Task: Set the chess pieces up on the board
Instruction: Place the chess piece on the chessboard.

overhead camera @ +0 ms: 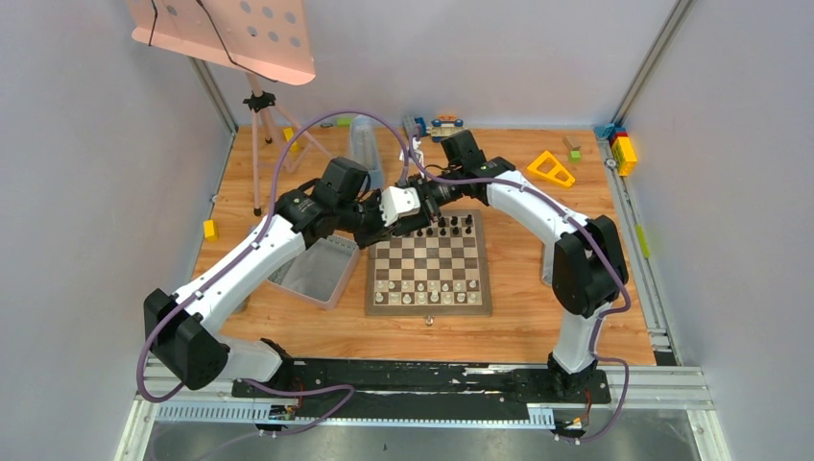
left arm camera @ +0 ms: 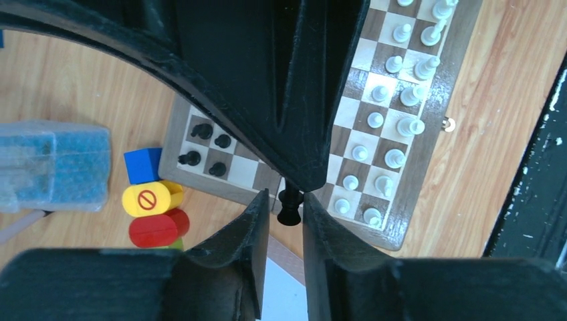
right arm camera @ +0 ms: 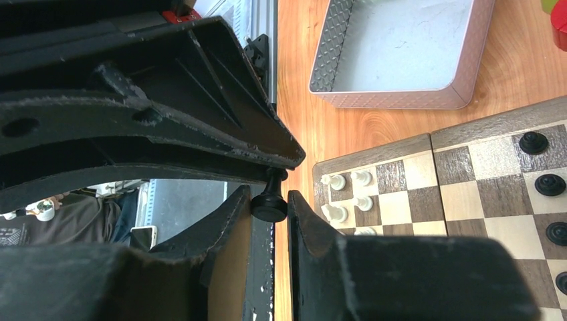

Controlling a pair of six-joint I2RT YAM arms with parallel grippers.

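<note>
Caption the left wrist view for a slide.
Left gripper and right gripper meet on one black chess piece near the board's corner.

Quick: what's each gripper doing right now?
Left gripper: jaws flank the black piece; grip cannot be told.
Right gripper: closed on the same black piece.

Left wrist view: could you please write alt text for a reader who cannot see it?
A black chess piece sits between the left gripper's jaws, with the right gripper meeting it from the top of the frame. Beneath are the chessboard, its white pieces in rows, and coloured blocks beside it.
</note>
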